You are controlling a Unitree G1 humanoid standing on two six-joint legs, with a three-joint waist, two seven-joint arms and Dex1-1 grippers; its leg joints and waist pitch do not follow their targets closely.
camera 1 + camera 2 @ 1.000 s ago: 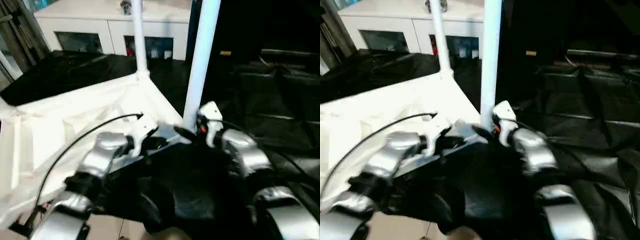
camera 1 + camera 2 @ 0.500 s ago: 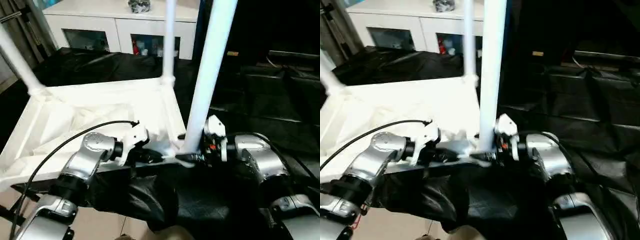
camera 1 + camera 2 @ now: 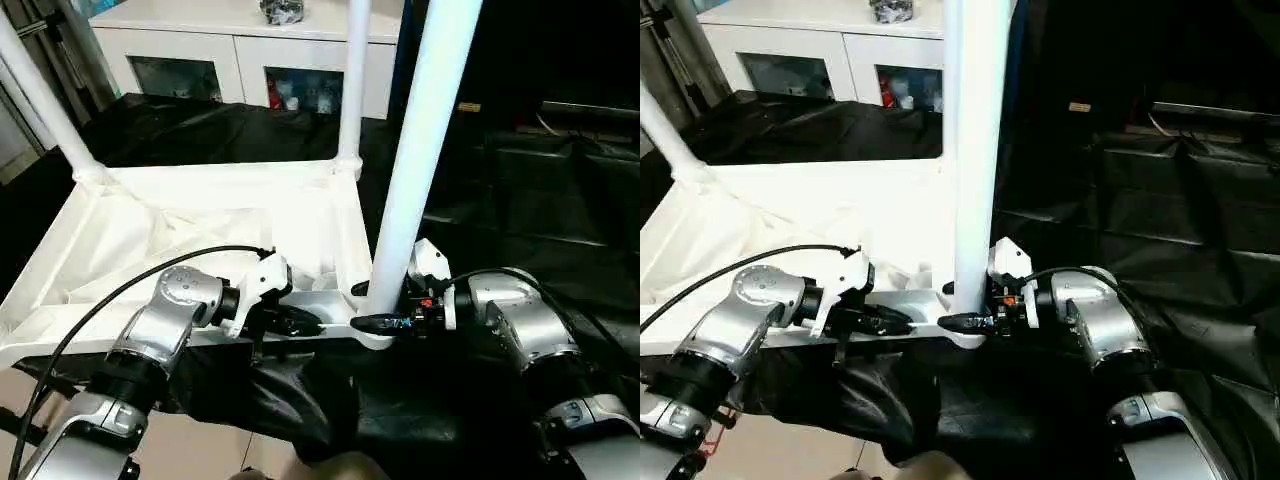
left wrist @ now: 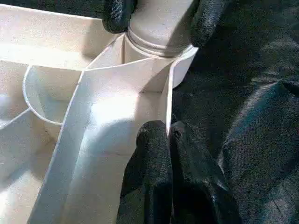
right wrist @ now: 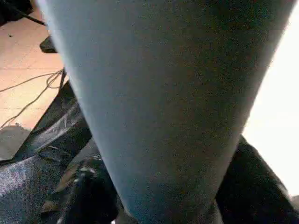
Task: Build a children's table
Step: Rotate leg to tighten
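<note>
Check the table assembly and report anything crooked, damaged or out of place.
Nothing stands out. The tabletop lies underside up, and the three legs in view, including the near leg between the right gripper's fingers, stand seated in their corner sockets.

The tabletop [image 3: 200, 230] lies flatter and squarer across the head views than a second ago, when it sat slanted with its far corner high; much of that is the camera itself shifting. A third leg [image 3: 45, 105] now shows at the far left corner socket, where a second ago that corner lay outside the picture. The right gripper [image 3: 385, 308] was already around the near leg [image 3: 420, 160] and still straddles its base, one finger on each side, the gap narrower than before. The left gripper [image 3: 305, 322], fingers pressed together, has turned to point along the near rim toward that leg's socket [image 4: 180, 65], its tips on the rim wall.
</note>
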